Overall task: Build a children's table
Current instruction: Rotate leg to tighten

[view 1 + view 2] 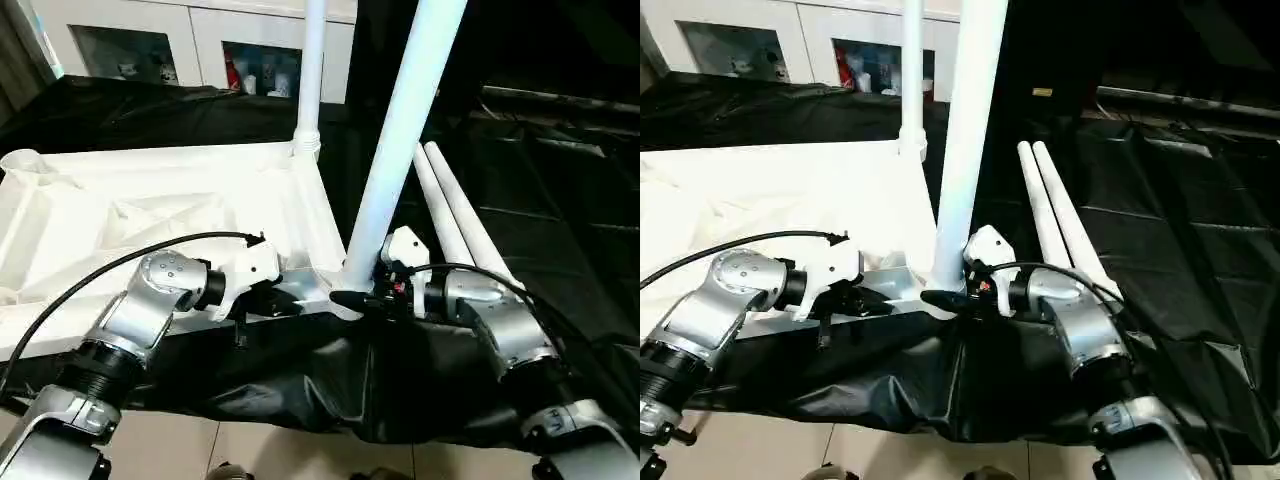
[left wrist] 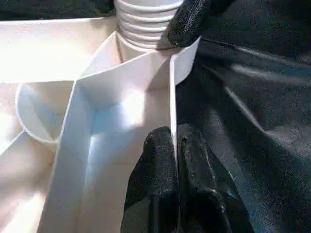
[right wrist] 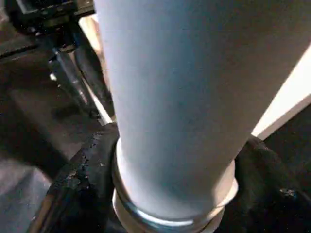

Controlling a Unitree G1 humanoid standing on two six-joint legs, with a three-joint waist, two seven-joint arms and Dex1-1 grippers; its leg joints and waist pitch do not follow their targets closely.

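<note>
The white table top [image 1: 150, 215] lies underside up on a black sheet. One white leg [image 1: 311, 80] stands upright in its far right corner socket. A second leg [image 1: 405, 140] rises tilted from the near right corner, and my right gripper [image 1: 365, 298] is shut on its base, black fingers [image 3: 82, 170] on both sides of the tube. My left gripper [image 1: 255, 300] is shut on the top's near rim [image 2: 172, 97], just left of that corner, one finger on each face of the wall. Two more legs [image 1: 455, 215] lie side by side on the sheet to the right.
The black sheet [image 1: 560, 200] covers the work surface and hangs over its near edge above the tiled floor [image 1: 250, 450]. White cabinets with glass doors [image 1: 150, 40] stand at the back. A black cable [image 1: 100, 275] loops over my left forearm.
</note>
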